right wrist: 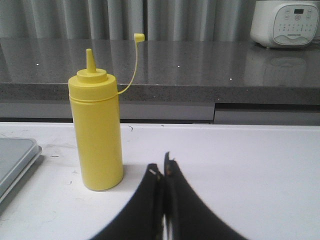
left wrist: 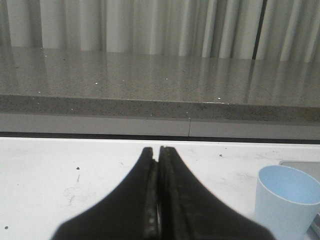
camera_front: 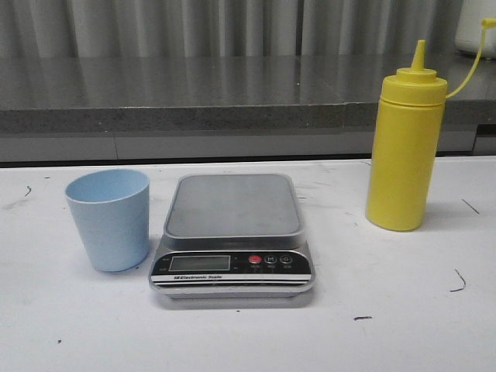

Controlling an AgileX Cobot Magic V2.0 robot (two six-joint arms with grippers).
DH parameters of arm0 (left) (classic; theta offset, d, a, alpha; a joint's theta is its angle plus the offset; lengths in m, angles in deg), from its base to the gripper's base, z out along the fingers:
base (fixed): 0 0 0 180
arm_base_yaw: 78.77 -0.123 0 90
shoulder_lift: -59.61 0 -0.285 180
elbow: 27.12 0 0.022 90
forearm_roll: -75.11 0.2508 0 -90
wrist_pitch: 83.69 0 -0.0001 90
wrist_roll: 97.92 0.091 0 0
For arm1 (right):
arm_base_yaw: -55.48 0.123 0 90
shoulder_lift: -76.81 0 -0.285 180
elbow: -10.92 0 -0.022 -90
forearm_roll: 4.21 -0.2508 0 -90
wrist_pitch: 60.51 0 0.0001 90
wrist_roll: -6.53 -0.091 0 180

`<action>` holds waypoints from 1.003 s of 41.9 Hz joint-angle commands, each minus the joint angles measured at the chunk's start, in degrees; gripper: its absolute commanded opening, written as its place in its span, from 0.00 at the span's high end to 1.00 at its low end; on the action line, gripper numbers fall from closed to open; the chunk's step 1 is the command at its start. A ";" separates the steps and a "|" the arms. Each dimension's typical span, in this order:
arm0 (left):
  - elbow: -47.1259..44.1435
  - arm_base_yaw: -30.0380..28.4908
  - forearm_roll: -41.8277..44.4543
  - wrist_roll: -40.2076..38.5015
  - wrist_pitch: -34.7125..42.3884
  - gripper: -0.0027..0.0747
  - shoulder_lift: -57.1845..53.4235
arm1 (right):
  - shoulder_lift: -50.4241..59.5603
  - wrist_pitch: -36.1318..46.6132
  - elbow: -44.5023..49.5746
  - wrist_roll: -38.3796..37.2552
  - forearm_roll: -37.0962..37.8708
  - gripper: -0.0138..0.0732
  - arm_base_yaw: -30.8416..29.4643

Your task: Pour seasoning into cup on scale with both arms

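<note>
White table (camera_front: 403,325): cup (camera_front: 108,219) toward its left edge, scale (camera_front: 232,232) mid-table, seasoning (camera_front: 405,151) right; left gripper (left wrist: 156,150) and right gripper (right wrist: 162,167) both closed, empty.

The left gripper (left wrist: 159,150) has its two dark fingers pressed together and holds nothing. The right gripper (right wrist: 162,162) is also closed and empty. Neither arm appears in the front view.

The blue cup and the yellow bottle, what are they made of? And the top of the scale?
The cup looks like matte plastic: dull, even pale blue, no shine. The bottle looks like smooth plastic too, with a thin bendy strap. The scale top looks like brushed metal, grey with a soft sheen, though I can't be sure.
</note>
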 commanded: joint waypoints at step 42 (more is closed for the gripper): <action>2.88 -0.14 -2.15 -0.25 12.11 0.99 -0.76 | 0.85 5.14 -4.32 0.40 0.72 0.98 -0.34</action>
